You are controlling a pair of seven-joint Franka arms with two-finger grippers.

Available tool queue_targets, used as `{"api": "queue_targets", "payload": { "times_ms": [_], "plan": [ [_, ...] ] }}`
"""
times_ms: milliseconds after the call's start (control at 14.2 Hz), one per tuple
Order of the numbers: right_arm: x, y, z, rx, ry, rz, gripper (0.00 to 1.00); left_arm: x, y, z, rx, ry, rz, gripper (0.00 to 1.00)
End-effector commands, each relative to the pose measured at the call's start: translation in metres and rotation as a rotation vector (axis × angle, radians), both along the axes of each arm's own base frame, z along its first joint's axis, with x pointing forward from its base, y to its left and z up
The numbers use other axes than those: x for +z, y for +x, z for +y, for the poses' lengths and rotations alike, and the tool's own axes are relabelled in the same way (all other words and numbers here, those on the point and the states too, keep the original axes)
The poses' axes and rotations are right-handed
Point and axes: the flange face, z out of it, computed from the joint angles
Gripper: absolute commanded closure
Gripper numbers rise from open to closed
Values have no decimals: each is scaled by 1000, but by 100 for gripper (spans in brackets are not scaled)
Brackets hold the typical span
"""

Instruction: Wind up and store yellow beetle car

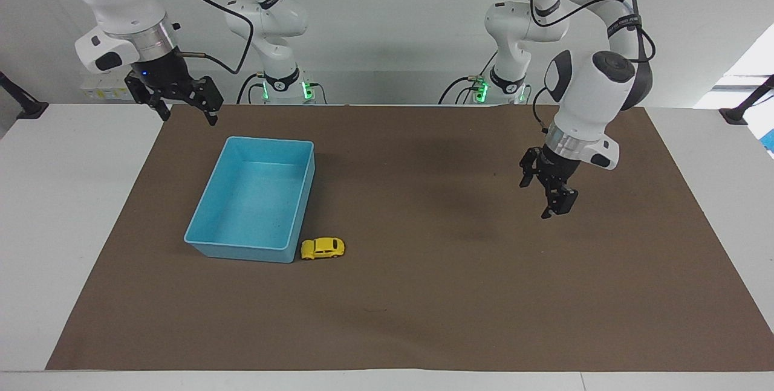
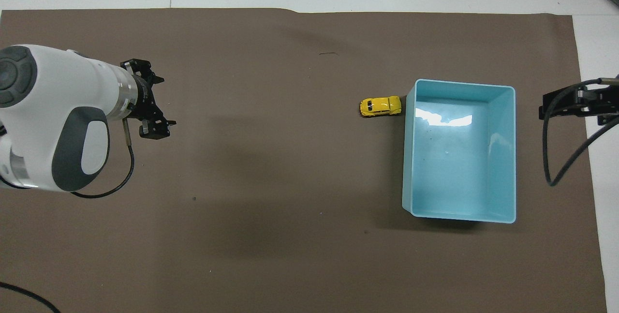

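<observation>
The yellow beetle car (image 1: 323,248) (image 2: 380,106) sits on the brown mat (image 1: 423,294) against the light blue bin (image 1: 213,214) (image 2: 508,153), at its corner farthest from the robots. The left gripper (image 1: 549,193) (image 2: 147,105) hangs over the mat, fingers apart, holding nothing. The right gripper (image 1: 181,101) (image 2: 575,102) waits beside the bin, fingers apart.

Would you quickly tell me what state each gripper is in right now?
Left gripper: open, holding nothing, raised over the brown mat.
Right gripper: open, holding nothing, waiting above the mat's corner near the light blue plastic bin.
</observation>
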Motion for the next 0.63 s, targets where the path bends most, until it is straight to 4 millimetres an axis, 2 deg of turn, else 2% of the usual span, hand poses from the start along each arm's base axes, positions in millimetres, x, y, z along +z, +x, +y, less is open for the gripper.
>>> {"api": "queue_targets", "payload": {
  "times_ms": [0,351,562],
  "plan": [
    [1,-3,0,8,-6,-11,0,31,-2,-3,-20,3,-18,0],
    [0,-2,0,7,-6,-8,0,80,-8,2,-234,45,-14,0],
    [1,-3,-32,-51,-7,-13,0,98,-9,11,-318,67,-28,0]
  ]
}}
